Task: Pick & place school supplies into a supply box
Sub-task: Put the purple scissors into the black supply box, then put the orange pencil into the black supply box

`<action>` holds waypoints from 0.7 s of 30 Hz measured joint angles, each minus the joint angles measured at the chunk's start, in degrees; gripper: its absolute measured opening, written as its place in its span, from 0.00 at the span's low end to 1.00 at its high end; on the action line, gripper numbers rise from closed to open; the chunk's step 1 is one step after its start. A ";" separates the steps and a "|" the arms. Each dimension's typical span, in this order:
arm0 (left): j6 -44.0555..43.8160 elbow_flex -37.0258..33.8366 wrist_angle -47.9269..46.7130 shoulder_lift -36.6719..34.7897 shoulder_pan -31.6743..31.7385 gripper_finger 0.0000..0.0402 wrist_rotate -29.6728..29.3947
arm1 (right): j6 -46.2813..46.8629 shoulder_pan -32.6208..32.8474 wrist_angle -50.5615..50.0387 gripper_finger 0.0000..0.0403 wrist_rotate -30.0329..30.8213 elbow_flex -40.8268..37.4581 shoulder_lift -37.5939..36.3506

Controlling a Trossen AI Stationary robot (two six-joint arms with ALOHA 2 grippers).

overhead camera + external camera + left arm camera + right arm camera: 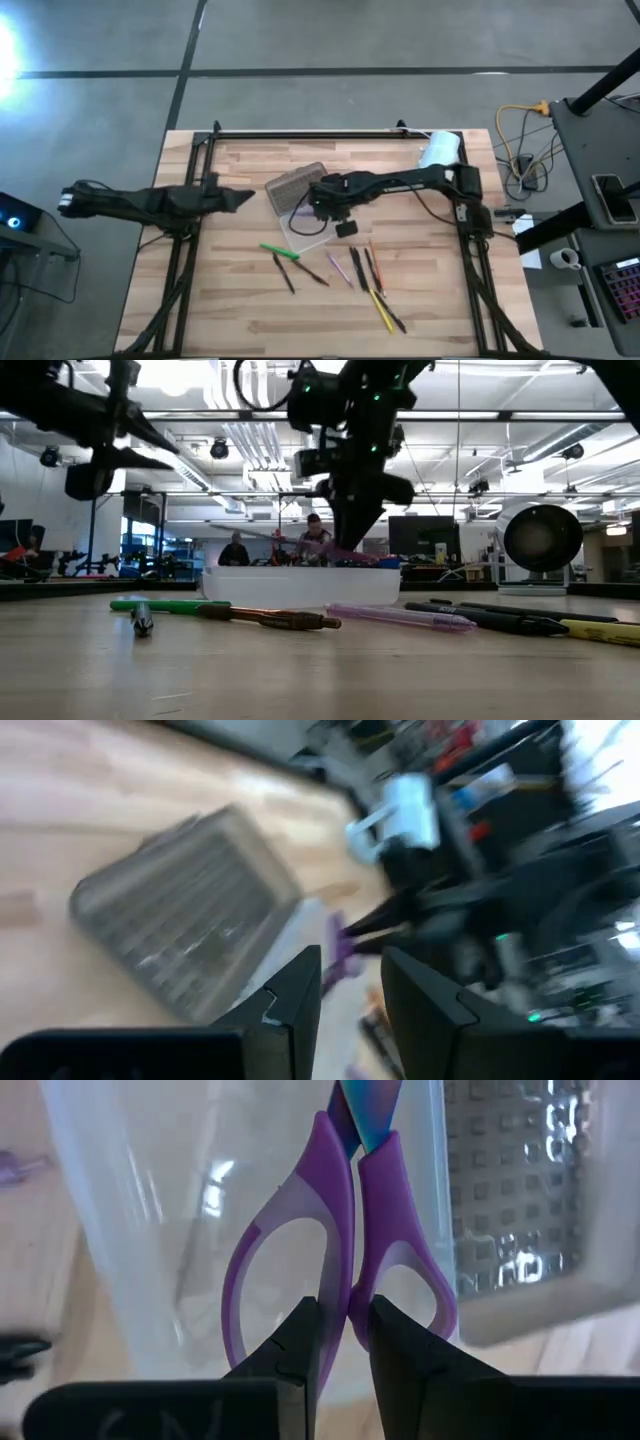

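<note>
Your right end effector (345, 1342) was clamped on the scissors (340, 1270) over the open box (300, 205); such a thin pinch could have let them swing and miss. Your left end effector (345, 995), fingers apart, waited at the surface's nine o'clock.

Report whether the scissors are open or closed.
Closed. In the right wrist view the scissors have both purple handle loops pressed side by side, pinched by the right gripper above the clear supply box.

You get the high view straight down over the whole desk (250, 300). Low view sits at desk level, facing the room. Both wrist views look close along their fingers at the supply box (520, 1200), which every view shares.
</note>
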 joint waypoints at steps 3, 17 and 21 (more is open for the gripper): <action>0.45 0.00 -1.27 -2.56 0.00 0.23 -1.75 | -0.35 0.15 -0.77 0.13 -0.65 1.56 2.35; 0.12 -0.05 -3.37 -2.24 0.02 0.23 -1.84 | 1.44 0.06 -2.40 0.26 -2.85 1.65 4.67; 0.11 -0.04 -3.33 -2.29 0.02 0.23 -1.74 | 1.78 -0.05 -2.61 0.32 -2.64 2.64 3.77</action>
